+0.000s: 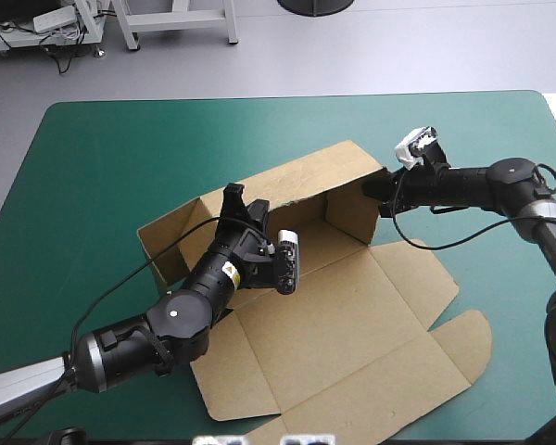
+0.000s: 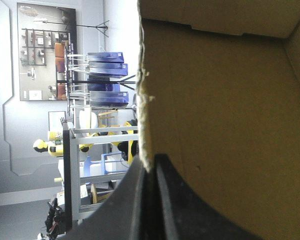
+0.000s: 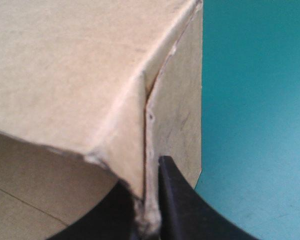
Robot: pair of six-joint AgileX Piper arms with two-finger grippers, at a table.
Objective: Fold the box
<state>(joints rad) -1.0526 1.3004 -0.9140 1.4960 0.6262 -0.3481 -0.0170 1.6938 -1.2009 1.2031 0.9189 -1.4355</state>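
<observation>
the teal-green table (image 1: pixel 83 167) holds the brown box (image 1: pixel 352 334) near its middle, far walls raised and the lid flat toward the near edge. the left gripper (image 2: pixel 152 161) is clamped on a raised wall's edge. the right gripper (image 3: pixel 151 200) is pinched tight on the wall corner at the box's right end.

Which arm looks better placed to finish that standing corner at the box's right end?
Probably the right. The right gripper is shut on that corner of the box, where two walls meet. The left gripper pinches the far wall's edge farther along, likely just steadying it.
</observation>
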